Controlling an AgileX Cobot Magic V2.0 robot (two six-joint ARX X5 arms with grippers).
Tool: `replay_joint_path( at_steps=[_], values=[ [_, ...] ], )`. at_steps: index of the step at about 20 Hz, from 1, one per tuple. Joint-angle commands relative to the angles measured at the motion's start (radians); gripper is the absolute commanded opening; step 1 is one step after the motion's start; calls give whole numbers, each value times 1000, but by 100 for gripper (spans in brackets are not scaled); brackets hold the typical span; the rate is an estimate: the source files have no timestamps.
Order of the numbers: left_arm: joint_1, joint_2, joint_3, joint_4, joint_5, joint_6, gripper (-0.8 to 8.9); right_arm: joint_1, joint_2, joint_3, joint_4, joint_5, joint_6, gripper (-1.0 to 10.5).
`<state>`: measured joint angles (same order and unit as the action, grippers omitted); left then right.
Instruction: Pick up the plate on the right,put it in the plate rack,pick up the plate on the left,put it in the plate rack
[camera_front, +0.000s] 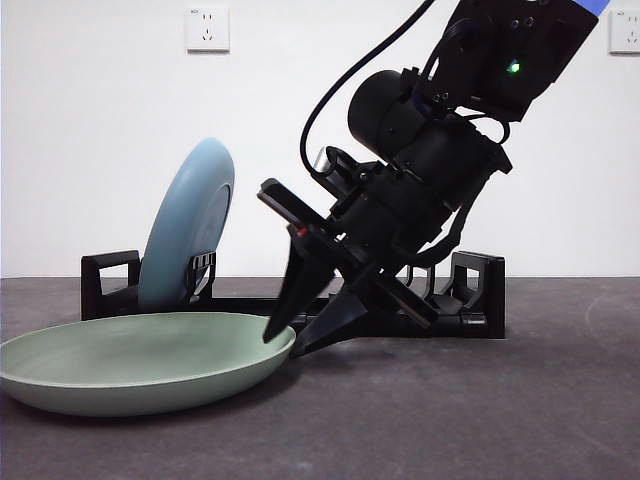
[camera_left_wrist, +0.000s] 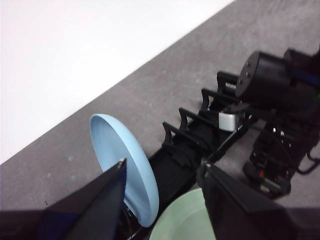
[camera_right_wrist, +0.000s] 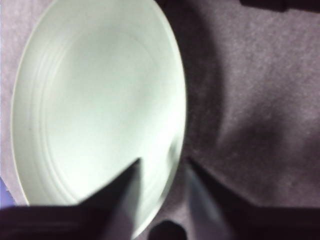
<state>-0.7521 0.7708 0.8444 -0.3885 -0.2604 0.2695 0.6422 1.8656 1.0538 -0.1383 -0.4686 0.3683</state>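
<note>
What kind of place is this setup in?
Probably a robot test bench rather than a kitchen: a bare grey table against a plain white wall with sockets, holding only a black plastic plate rack, a pale green plate and a light blue plate.

Two plates on the table: one blue (camera_front: 188, 222), one green (camera_front: 140, 362). One black rack (camera_front: 470, 300). Two wall sockets (camera_front: 207, 28) behind

Green plate (camera_front: 140, 360) flat on grey table (camera_front: 450, 420), foreground left. Right gripper (camera_front: 293, 338) tilted down from upper right, 2 jaws parted, straddling plate's right rim. Blue plate (camera_front: 190, 215) on edge, leaning, in black plate rack (camera_front: 475, 290) behind.
</note>
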Motion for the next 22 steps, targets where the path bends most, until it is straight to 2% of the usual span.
replay_joint_path(
  at_steps=[1, 6, 9, 11, 13, 15, 17, 22],
  values=[
    [-2, -1, 2, -13, -3, 16, 247, 1, 9, 0, -19, 3, 20, -9],
    [-2, -1, 2, -15, -3, 23, 247, 14, 2, 0, -44, 3, 19, -9],
    [-2, 0, 2, -32, 1, 24, 247, 13, -61, 0, -120, 14, -5, -9],
    [-2, 6, 2, -45, 19, 24, 247, 10, -138, 0, -192, 89, -35, -9],
    [-6, 23, 2, -74, 139, 49, 247, -8, -227, 0, -257, 163, -71, -9],
    [-44, 62, 2, -96, 184, 96, 247, -48, -319, 0, -315, 190, -81, -9],
    [-109, 117, 2, -104, 163, 111, 247, -94, -393, 0, -361, 190, -82, -9],
    [-325, 288, 2, -82, -9, 175, 245, -214, -523, 1, -463, 188, -98, -9]
  ],
)
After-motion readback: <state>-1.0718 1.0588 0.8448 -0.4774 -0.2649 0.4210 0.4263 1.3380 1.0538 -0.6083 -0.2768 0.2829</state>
